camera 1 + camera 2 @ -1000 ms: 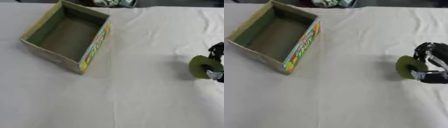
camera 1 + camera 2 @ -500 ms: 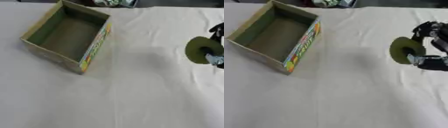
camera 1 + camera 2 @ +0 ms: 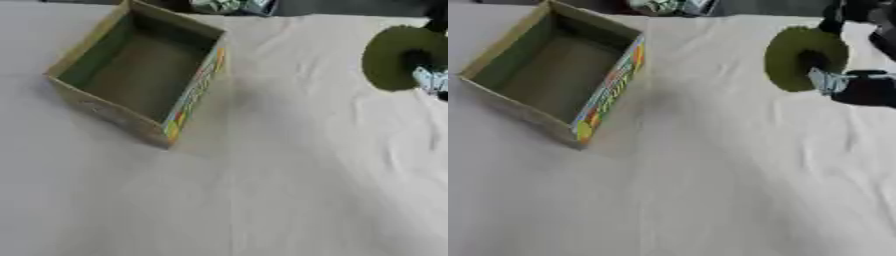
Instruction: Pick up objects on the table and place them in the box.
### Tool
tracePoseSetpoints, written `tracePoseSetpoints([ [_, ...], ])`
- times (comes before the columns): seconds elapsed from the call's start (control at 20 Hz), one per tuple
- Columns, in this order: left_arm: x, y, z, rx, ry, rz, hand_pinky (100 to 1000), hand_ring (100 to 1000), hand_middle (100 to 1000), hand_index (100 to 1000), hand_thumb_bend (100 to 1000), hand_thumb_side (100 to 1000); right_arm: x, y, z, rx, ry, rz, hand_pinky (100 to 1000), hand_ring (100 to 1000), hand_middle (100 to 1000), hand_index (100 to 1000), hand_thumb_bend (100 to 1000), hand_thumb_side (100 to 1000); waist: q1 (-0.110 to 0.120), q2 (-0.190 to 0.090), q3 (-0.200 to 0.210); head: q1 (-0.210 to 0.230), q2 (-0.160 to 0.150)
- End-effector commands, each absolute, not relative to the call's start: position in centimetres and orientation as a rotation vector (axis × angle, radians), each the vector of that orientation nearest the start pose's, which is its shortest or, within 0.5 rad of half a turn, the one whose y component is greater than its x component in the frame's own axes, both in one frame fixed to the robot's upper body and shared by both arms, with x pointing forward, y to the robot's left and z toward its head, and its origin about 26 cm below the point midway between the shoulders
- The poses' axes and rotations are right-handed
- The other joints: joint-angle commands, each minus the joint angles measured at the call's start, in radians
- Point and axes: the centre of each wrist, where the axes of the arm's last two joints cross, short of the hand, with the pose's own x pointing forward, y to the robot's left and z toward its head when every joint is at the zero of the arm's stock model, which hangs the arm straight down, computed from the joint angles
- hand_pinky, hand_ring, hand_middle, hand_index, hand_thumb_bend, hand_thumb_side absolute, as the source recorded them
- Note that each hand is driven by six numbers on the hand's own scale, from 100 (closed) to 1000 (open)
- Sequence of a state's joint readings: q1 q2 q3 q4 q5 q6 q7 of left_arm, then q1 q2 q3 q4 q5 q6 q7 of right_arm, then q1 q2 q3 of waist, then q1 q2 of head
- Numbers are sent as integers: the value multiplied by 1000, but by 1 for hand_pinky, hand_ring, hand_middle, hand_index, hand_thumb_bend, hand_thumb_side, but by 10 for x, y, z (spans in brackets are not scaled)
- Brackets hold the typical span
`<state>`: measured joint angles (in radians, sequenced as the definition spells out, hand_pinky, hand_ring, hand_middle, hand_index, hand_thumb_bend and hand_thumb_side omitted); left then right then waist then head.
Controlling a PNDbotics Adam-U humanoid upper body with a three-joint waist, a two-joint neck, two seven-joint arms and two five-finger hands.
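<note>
Hand, right (image 3: 859,87): black, fingers curled around an olive-green round object (image 3: 798,57), held above the white-clothed worktop (image 3: 710,190), right of the open cardboard box (image 3: 131,75). Object looks light and stiff; this hold suits it. Left hand unseen.

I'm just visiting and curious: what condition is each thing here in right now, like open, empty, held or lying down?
Box: open at the top, nothing visible inside, standing on the white cloth.
Green round object: held in the right hand, at the right side, apart from the box.
Right hand: curled round the green round object.
White cloth: spread over the table, slightly wrinkled.
Left hand: not in view.
</note>
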<state>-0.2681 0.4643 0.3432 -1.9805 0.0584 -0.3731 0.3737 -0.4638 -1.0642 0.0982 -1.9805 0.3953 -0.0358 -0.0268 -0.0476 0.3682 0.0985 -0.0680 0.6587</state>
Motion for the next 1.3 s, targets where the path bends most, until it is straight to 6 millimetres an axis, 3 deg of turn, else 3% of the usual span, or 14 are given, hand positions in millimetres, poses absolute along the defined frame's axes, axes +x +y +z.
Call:
tracePoseSetpoints([
  [0.05,277,364,249,-787,3354,-171,679,645,580,730,100,573,285,-303,339,1472,2634,-1635,729,706,437,571,100,205,-1,-27,4,-4,-4],
  [0.35,278,363,249,-772,3362,-152,679,644,580,730,100,572,297,-270,367,1323,2618,-1593,719,698,443,576,100,195,-8,-33,20,-14,4],
  [0.7,280,359,252,-731,3366,-139,678,644,581,729,100,572,342,-219,384,1155,2611,-1660,723,710,444,577,100,187,-10,-35,42,-44,6],
  [1.05,284,352,260,-650,3357,-127,678,643,580,729,100,573,393,-175,375,1080,2584,-1760,732,735,449,585,100,196,-16,-28,74,-93,1],
  [1.3,287,346,267,-579,3348,-117,677,642,580,729,100,574,422,-158,361,1059,2603,-1787,744,750,449,587,100,195,-22,-17,111,-129,-6],
])
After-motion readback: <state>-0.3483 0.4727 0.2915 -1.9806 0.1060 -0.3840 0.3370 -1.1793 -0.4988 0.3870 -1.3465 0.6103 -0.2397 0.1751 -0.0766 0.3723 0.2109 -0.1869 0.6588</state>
